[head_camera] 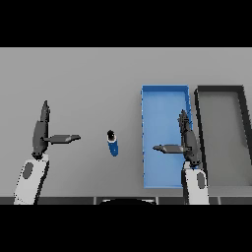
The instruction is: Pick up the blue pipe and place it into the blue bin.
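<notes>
Both hands empty with fingers straight: blue pipe [113, 143] lies left of blue bin [165, 137], right hand [187, 140] over bin, left hand [43, 134] far left.

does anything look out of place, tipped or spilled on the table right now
Nothing stands out. The blue pipe lies on the table, left of the blue bin, which holds nothing; a dark bin sits beside it. The left hand and right hand are open, touching nothing, the right over the blue bin.
</notes>
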